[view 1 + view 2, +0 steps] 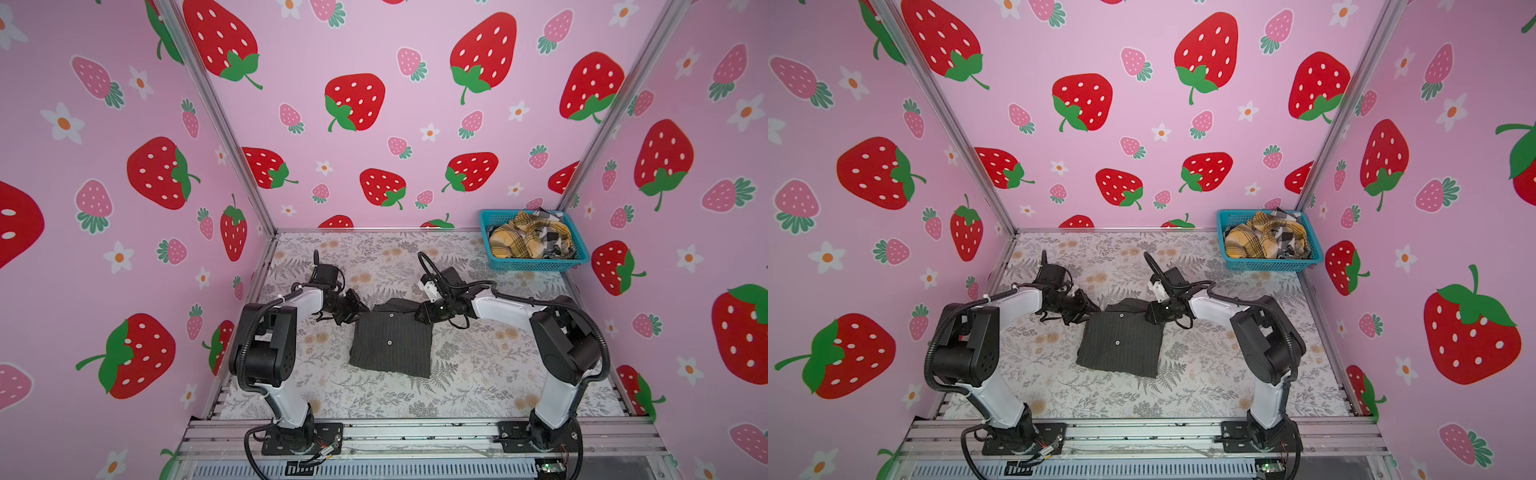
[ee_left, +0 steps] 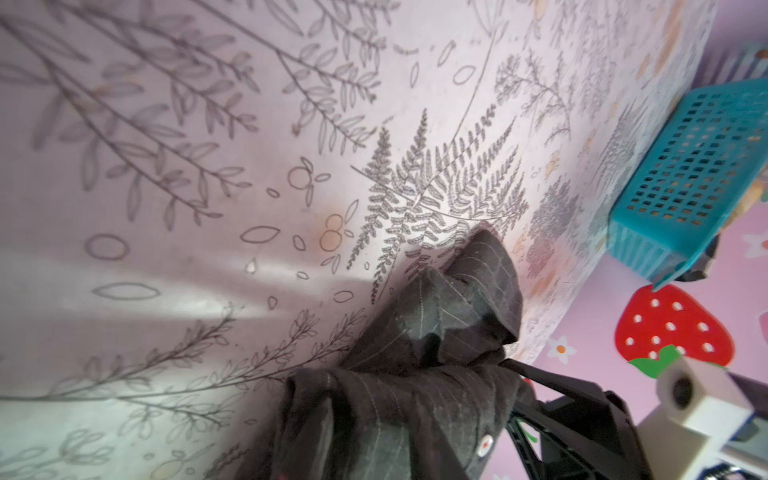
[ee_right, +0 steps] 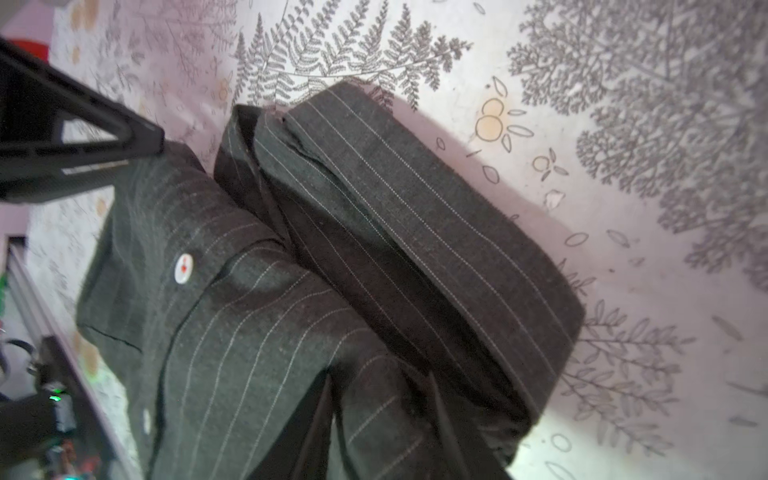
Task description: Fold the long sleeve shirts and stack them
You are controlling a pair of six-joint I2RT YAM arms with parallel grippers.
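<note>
1. Left gripper at 11 o'clock corner of charcoal shirt, tips still apart on bunched cloth; read as closing on that corner
2. Right gripper on 1 o'clock corner, by the collar; own fingers partly open over cloth in right wrist view; whether closing: cannot tell
3. Charcoal shirt at centre of table, already a compact rectangle, buttons up
4. Mustard plaid shirt and black-white check shirt crumpled in teal basket at table's 1 o'clock corner, not yet folded
5. Step judged: taking hold of collar-end corners for a last fold or a shift to the stack spot
6. Next move: confirm both pinches, lift evenly, carry toward 6 o'clock without splaying layers
</note>
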